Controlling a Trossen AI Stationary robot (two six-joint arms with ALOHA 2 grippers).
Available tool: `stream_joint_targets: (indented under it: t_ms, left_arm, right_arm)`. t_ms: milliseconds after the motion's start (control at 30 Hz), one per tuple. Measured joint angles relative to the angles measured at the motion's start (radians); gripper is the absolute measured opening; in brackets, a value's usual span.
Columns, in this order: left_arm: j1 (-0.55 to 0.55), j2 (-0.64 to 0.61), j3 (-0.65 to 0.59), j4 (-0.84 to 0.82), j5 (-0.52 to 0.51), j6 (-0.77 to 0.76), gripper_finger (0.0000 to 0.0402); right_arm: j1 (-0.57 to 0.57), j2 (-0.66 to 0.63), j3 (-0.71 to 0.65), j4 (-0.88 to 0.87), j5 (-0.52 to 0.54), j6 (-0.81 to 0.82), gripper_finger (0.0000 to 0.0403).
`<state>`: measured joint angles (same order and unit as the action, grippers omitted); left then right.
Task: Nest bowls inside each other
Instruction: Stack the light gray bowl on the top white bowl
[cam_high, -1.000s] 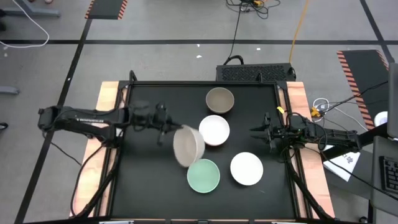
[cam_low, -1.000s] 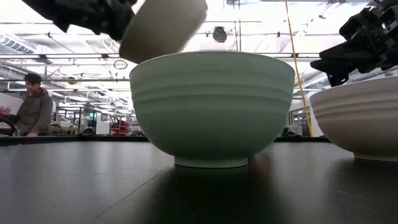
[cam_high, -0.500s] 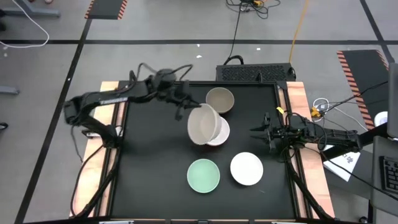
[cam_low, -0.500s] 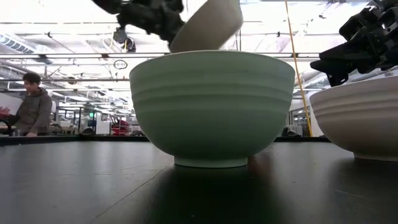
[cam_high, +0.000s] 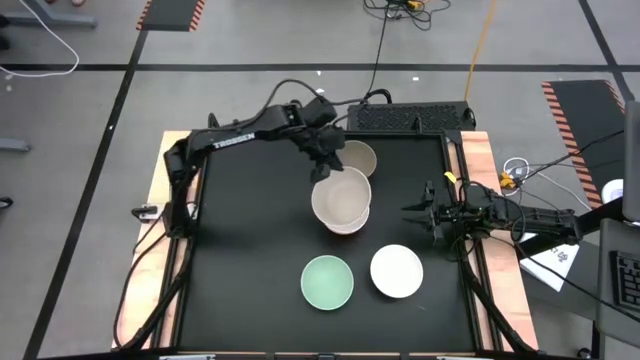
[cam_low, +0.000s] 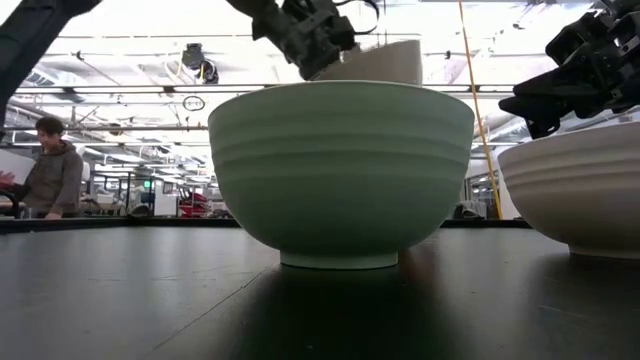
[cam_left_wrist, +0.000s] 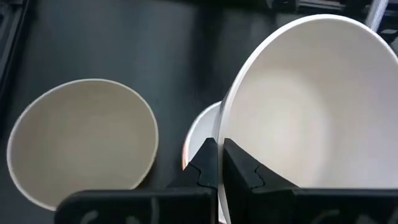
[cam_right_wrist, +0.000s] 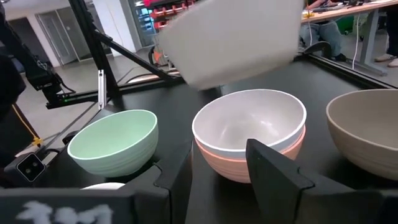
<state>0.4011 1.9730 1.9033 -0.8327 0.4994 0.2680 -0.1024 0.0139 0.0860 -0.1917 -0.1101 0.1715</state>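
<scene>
The left claw (cam_high: 328, 166) is pinched tight on the rim of a light beige-grey, round, shallow bowl (cam_high: 341, 200), its two dark fingers (cam_left_wrist: 205, 163) pressed together with the bowl's wall between them, and it holds the bowl in the air near the middle of the black worktop (cam_high: 240, 260). A second ago that bowl hung tilted above the mint-green round bowl (cam_high: 328, 282) by the near edge; it has since swung toward the far edge and now sits almost level, directly over a white round bowl (cam_right_wrist: 250, 121) that is already nested in a salmon-orange bowl (cam_right_wrist: 244, 167). From the right wrist view the carried bowl is apart from that stack, not yet touching it. So the carry looks about done, and I'd judge that lowering and letting go is what comes next, making a stack of three. Just beyond the stack, toward the far edge, stands a dark grey-brown bowl (cam_high: 357, 156), and a second white bowl (cam_high: 396, 271) sits beside the green one near the near edge; both are loose, as is the green. The right claw (cam_high: 412, 211) waits by the right edge, fingers apart, holding nothing.
</scene>
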Motion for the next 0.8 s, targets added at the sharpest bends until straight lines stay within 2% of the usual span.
stream_joint_targets:
  t_ms: [500, 800]
  left_arm:
    - [-0.016, 0.031, 0.025, -0.065, -0.02, -0.001, 0.0004]
    - [-0.051, 0.049, 0.023, -0.115, -0.13, -0.001, 0.0004]
  right_arm:
    - [0.0, 0.001, 0.0, 0.0, 0.0, -0.004, 0.0143]
    - [0.0, 0.001, 0.0, 0.0, 0.0, -0.004, 0.0143]
